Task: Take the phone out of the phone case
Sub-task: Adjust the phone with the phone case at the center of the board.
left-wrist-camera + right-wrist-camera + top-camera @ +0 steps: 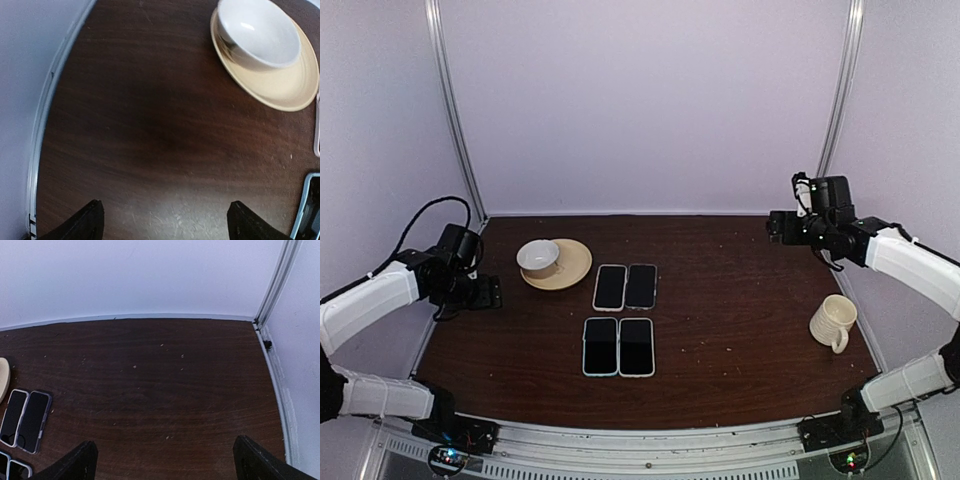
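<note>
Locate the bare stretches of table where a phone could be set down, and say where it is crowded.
Widest: the table between the phones and the mug, running back to the far wall. Also bare: the near left, in front of the plate. Crowded: the centre, four phones in tight pairs, with plate and bowl beside them.

Robotics lab test cell: a left arm and a right arm, white-sleeved, stand bolted to a slotted metal rail at the edge of a dark wooden table. Plain pale wall panels rise straight ahead of the jaws of the right gripper, with a metal frame post to their right. Black cables loop loose.
</note>
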You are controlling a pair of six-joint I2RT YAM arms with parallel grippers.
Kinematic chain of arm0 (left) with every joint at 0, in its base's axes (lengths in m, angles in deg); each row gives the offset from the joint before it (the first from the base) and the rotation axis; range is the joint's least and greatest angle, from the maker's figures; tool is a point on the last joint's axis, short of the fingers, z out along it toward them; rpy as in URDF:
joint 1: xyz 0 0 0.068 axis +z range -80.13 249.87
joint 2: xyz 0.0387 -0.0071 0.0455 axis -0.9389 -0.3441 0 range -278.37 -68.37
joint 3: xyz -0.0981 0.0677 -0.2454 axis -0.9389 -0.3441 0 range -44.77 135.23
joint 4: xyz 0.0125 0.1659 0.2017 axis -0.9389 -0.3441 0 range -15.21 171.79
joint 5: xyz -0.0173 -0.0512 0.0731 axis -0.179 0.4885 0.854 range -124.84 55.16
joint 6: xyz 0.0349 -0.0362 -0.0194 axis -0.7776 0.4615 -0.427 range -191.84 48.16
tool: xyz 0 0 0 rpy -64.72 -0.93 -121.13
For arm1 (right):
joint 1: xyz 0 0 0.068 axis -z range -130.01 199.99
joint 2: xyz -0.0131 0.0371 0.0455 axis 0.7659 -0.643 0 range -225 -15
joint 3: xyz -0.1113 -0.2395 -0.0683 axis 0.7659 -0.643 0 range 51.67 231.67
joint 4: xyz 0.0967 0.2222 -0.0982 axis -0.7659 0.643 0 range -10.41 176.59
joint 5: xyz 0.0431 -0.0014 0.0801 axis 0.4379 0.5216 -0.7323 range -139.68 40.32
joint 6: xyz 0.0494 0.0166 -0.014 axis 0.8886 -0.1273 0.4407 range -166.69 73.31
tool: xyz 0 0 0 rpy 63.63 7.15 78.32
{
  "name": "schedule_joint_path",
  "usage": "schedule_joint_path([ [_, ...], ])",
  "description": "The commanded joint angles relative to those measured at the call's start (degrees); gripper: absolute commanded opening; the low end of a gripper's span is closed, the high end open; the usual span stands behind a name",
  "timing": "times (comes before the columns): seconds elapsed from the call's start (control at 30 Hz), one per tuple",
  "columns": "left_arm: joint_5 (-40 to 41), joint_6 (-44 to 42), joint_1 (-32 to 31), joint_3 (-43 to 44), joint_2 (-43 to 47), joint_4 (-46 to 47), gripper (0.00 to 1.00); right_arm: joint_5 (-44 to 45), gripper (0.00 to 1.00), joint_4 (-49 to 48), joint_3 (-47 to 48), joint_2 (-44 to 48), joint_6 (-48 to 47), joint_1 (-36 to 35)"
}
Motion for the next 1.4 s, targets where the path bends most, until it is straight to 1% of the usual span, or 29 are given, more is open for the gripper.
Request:
schedule_joint_path([
  [0.0, -2.4, 2.6, -7.5, -0.2, 1.4, -6.3, 0.89, 8.1, 0.99, 17.1, 3.5, -2.3, 9.7, -9.1],
  [0.13, -4.6, 1.3, -12.4, -0.8, 1.7, -8.9, 0.89, 9.0, 0.99, 21.6, 3.9, -3.7, 18.4, -17.1],
  [0.27, -5.4, -0.6, -15.9, -0.5, 3.9, -10.6, 0.90, 9.8, 0.99, 24.4, 4.6, -6.1, 24.3, -25.3],
  [0.33, -8.2, -2.3, -16.1, 0.7, 5.0, -11.1, 0.93, 10.5, 0.99, 26.7, 5.9, -8.0, 26.8, -29.2],
  [0.4, -6.7, -4.9, -16.1, 3.5, 5.4, -14.6, 0.96, 11.1, 0.99, 28.9, 7.6, -10.7, 29.8, -33.7],
  [0.5, -4.6, -8.9, -16.1, 5.4, 6.2, -16.2, 0.97, 10.7, 0.99, 29.5, 9.6, -14.0, 32.8, -38.9],
  [0.63, 0.3, -7.8, -16.1, 5.1, 6.7, -16.3, 0.97, 8.4, 0.99, 31.2, 13.3, -20.0, 36.1, -44.9],
  [0.83, 0.7, -7.0, -16.1, 6.8, 3.8, -18.2, 0.97, 6.1, 1.00, 35.8, 21.6, -29.4, 38.2, -52.3],
  [0.93, 0.4, -7.0, -16.1, 7.0, 3.3, -18.6, 0.98, 4.9, 1.00, 37.0, 25.3, -33.0, 38.7, -54.7],
  [1.07, -0.2, -6.9, -16.1, 6.8, 3.8, -18.5, 0.97, 1.6, 1.00, 35.1, 27.5, -36.6, 39.1, -56.5],
  [1.37, -0.2, -6.6, -16.1, 6.4, 6.0, -18.5, 0.98, -0.9, 0.99, 34.1, 31.3, -43.0, 39.3, -57.7],
])
